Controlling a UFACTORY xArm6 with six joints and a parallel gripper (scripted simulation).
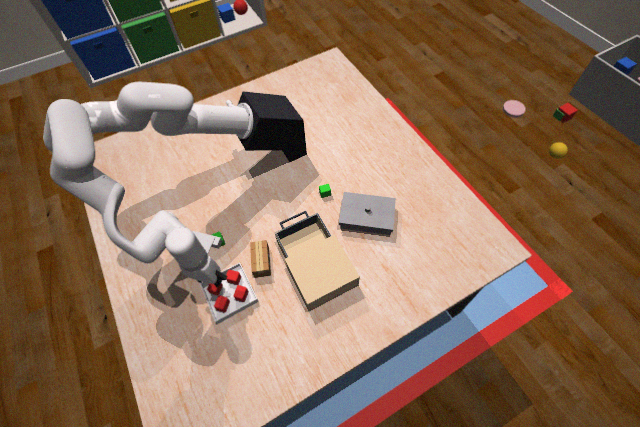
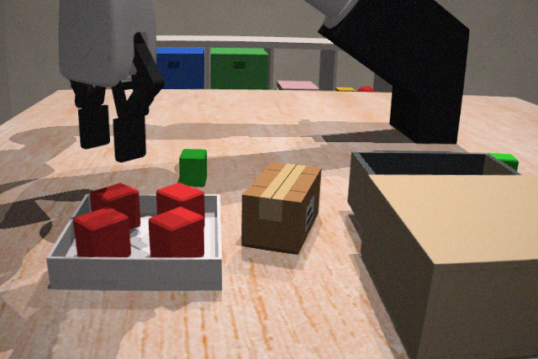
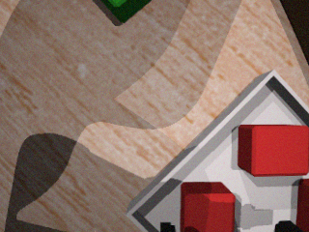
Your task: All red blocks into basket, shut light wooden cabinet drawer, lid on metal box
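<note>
My gripper (image 1: pixel 219 280) (image 2: pixel 112 147) (image 3: pixel 227 226) is open and empty, above the back left of the white-grey basket (image 1: pixel 236 312) (image 2: pixel 134 273) (image 3: pixel 203 142). Several red blocks sit apart inside the basket, among them a front left one (image 2: pixel 102 233), a front right one (image 2: pixel 176 233) and a back left one (image 2: pixel 114 205); none hangs over its edge. The light wooden cabinet (image 1: pixel 320 269) (image 2: pixel 477 216) has its drawer (image 2: pixel 425 162) partly out; no block shows in the drawer's visible part. The metal box (image 1: pixel 366 230) has its grey lid (image 1: pixel 367 205) on, apparently flat.
A green block (image 1: pixel 219 235) (image 2: pixel 192 167) (image 3: pixel 123 7) lies behind the basket. Another green block (image 1: pixel 324 190) (image 2: pixel 503 159) lies near the metal box. A taped cardboard box (image 1: pixel 260 258) (image 2: pixel 280 207) stands between basket and cabinet. The drawer handle (image 1: pixel 293 219) points toward the robot's base.
</note>
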